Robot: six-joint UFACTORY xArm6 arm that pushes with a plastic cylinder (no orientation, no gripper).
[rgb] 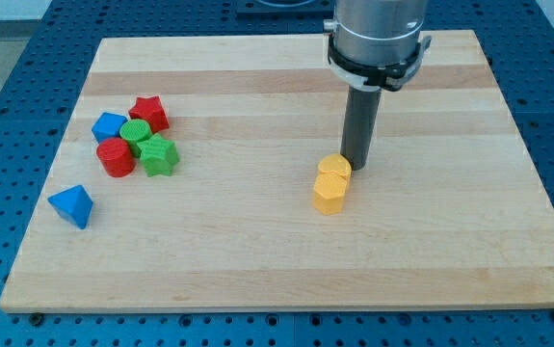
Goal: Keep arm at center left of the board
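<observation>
My tip, a bare rod with no fingers to spread or pinch, appears to touch the yellow block right of the bench's middle. The center-left goal lies beyond; next move: slide toward the view's left.

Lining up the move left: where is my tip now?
My tip sits right of the board's centre, touching the yellow block's upper right.

Blue pegboard table surrounds everything, apparently.
</observation>
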